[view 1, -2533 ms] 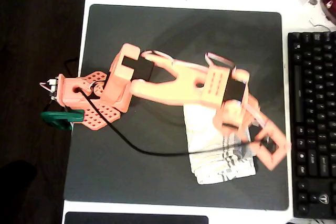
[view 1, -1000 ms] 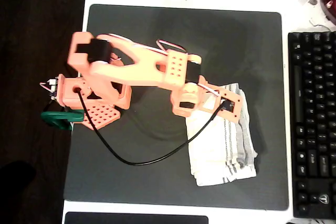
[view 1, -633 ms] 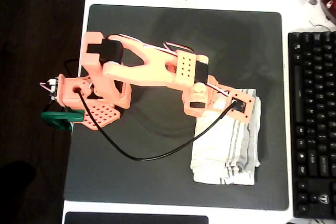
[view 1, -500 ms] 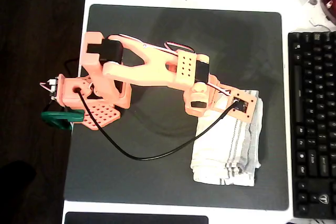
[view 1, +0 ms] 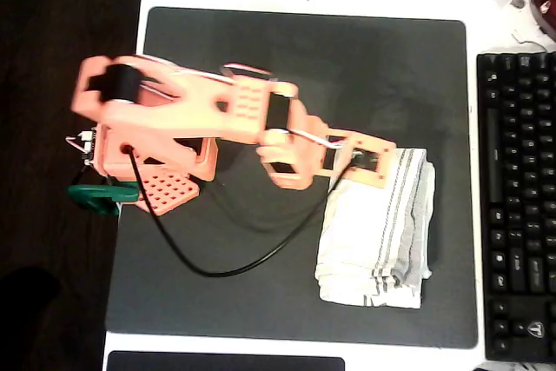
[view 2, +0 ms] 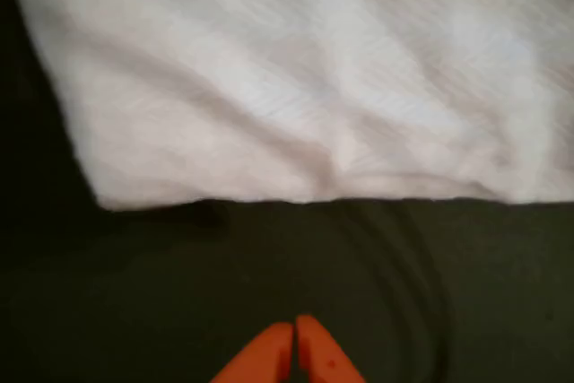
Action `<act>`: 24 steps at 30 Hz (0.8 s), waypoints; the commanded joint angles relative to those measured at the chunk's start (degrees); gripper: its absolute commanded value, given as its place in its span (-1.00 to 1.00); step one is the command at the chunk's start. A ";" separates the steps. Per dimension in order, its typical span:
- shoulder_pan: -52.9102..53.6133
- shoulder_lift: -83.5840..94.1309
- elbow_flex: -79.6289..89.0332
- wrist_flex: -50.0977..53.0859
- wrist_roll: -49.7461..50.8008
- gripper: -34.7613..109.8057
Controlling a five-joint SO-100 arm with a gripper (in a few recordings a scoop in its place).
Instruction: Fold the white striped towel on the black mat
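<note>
The white striped towel lies folded into a narrow upright bundle at the right of the black mat, its grey-green stripes running lengthwise. My orange gripper hovers at the towel's upper left corner. In the wrist view the towel fills the upper half, its edge lying on the black mat. Both orange fingertips meet at the bottom of that view, so the gripper is shut with nothing in it and sits clear of the cloth's edge.
A black keyboard lies along the mat's right side. The arm's base with a green clamp stands at the mat's left edge. A black cable loops over the mat. Small items lie on the white table above the mat.
The arm has drawn back to the left, off the towel. The towel is still a narrow folded bundle and now lies free.
</note>
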 commanded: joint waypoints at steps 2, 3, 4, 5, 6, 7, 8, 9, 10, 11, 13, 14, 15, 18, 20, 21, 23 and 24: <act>-0.97 17.58 12.39 -3.69 -0.44 -0.52; -1.76 21.18 15.56 -4.48 -0.44 -0.52; -2.46 24.61 18.63 -5.80 -0.09 -0.52; -3.16 27.42 21.18 -6.68 0.53 -0.52; -4.04 30.15 23.29 -6.94 1.23 -0.52; -4.83 32.96 25.31 -6.94 1.76 -0.52; -5.45 35.68 26.98 -7.12 2.11 -0.52; -5.80 37.62 28.39 -7.12 2.72 -0.52; -6.06 38.94 29.53 -7.12 3.25 -0.52; -6.15 40.25 30.67 -7.21 3.16 -0.52; -6.15 44.12 33.05 -6.77 2.72 -0.52; -6.15 45.97 33.75 -6.15 2.55 -0.52; -6.15 47.90 34.54 -5.62 2.20 -0.52; -6.06 53.00 36.65 -4.39 1.41 -0.52; -5.98 54.93 37.44 -2.81 1.14 -0.52; -6.06 55.81 37.44 -1.49 1.05 -0.52; -6.42 57.92 37.44 1.67 0.79 -0.52; -6.68 59.50 37.44 3.60 0.79 -0.52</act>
